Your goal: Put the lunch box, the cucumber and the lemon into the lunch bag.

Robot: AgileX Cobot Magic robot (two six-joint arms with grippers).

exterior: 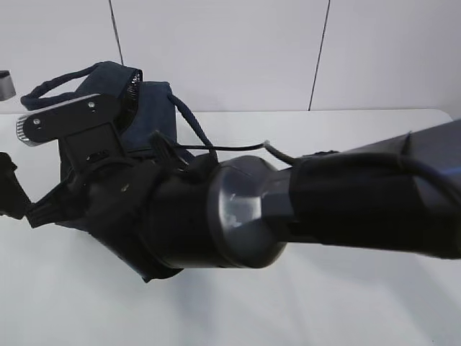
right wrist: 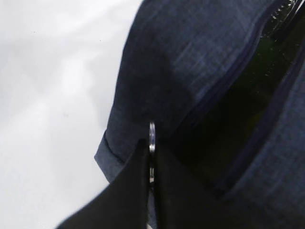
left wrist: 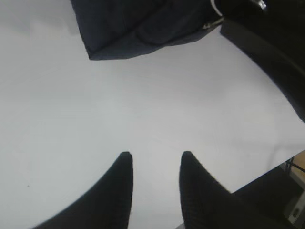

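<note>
The right gripper (right wrist: pixel 151 164) is pinched shut on the silver ring pull (right wrist: pixel 152 137) at one end of the lunch bag's (right wrist: pixel 200 62) zipper opening (right wrist: pixel 238 119); from the ring, the open slit runs up and away across the top of the bag, so the slit's long axis leads directly away from the closed jaws, and any zipper travel would follow that line. Inside the slit a dark green sheen shows (probably the cucumber (right wrist: pixel 257 71), though only a sliver is visible); the lunch box and the lemon appear in no view, and whether they are in the bag cannot be told. The left gripper (left wrist: pixel 155 160) stands partly open and empty, hovering over bare table beside the bag, well clear of the fabric, so the right arm is the nearer one to the bag. The bag rests on a plain white table (left wrist: pixel 143 105), before a white panelled wall (exterior: pixel 288 50) behind the bag.
</note>
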